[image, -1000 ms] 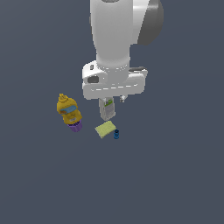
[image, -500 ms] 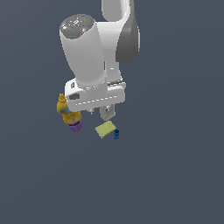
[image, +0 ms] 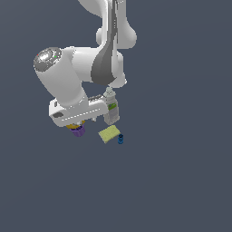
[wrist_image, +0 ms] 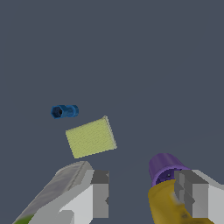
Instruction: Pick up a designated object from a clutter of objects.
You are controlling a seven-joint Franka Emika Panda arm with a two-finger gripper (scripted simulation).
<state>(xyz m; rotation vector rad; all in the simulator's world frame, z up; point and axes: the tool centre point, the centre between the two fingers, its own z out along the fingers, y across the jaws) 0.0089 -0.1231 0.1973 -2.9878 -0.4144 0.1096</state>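
A: Since the earlier frame, arm swung over toward the exterior view's left; hand now sits close to the purple cup [image: 79, 131], where before it hung over the grey-white bottle [image: 110, 108]. Clutter itself hasn't shifted.

B: Gripper [wrist_image: 144, 197] state?

A: Spread, nothing between the fingers [wrist_image: 99, 194]. One finger is down beside the grey-white bottle, the other overlaps the cup and the yellow bottle [wrist_image: 173, 205].

B: Cup location?

A: Touching the yellow bottle, on the side facing the yellow-green pad [wrist_image: 90, 138]. Pad is near the cup, not touching; blue can [wrist_image: 64, 111] just beyond the pad, well apart from the cup.

B: So how to do the grasp well?

A: My read: recentre so the cup alone sits between the fingers, then descend. As it stands one finger looks likely to land on the yellow bottle or clip the rim. Thin hollow wall, so close gently.

B: Views differ?

A: Exterior shows the whole arm posture, but the hand hides the fingers and nearly all of the yellow bottle. Wrist shows finger spread and the cup-bottle contact. Bench [image: 181, 172] is plain dark grey in both.
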